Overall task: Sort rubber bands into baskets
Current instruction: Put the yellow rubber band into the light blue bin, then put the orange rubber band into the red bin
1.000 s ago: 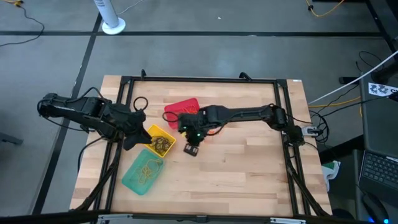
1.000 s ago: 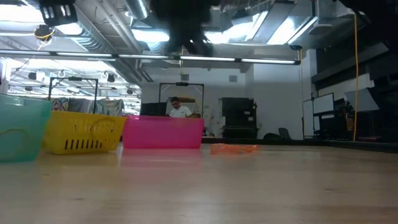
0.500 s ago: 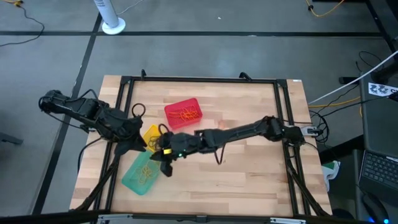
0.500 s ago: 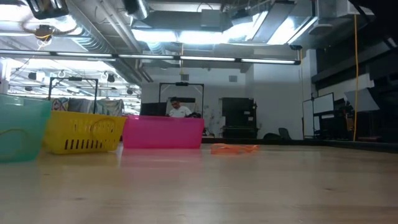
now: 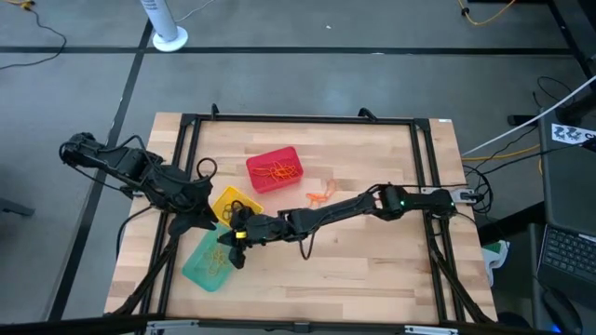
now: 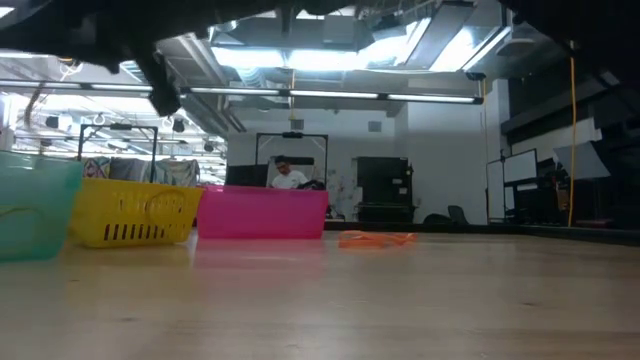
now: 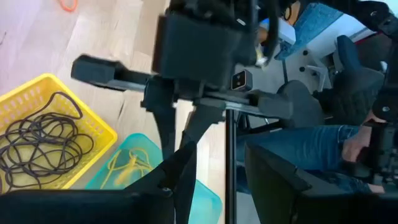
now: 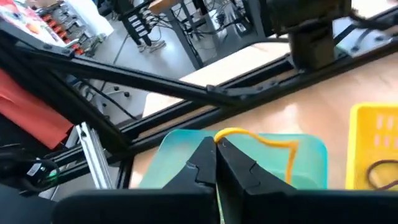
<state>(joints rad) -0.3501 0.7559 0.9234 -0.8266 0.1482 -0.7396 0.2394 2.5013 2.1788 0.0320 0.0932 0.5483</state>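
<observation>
Three baskets stand at the table's left: red (image 5: 275, 169), yellow (image 5: 237, 205) holding dark rubber bands (image 7: 43, 134), and teal (image 5: 209, 261) holding yellowish bands (image 7: 127, 167). Loose orange rubber bands (image 5: 321, 195) lie on the wood right of the red basket. My right gripper (image 5: 233, 249) reaches across the table, over the teal basket (image 8: 180, 149), shut on a yellow rubber band (image 8: 273, 144). My left gripper (image 7: 221, 186) stands open and bare at the table's left edge, beside the yellow basket. My right gripper pinches the yellow band between its two fingertips (image 8: 205, 158), at one end of the loop (image 8: 225, 132). The fingers come from the table's right, slanting slightly down. The rest of the loop juts past the tips, lifted clear above the teal basket.
A black frame rail (image 5: 177, 186) runs along the table's left side, by the baskets. Bare wood (image 5: 372, 261) stretches over the near and right parts. In the low view a person (image 6: 290, 178) shows far off in the room behind the red basket (image 6: 262, 213).
My right gripper has swung from beside the red basket toward the table's left and near edges, staying about as high. It has tipped from pointing steeply down to nearly level. It now stands over the teal basket, still shut.
</observation>
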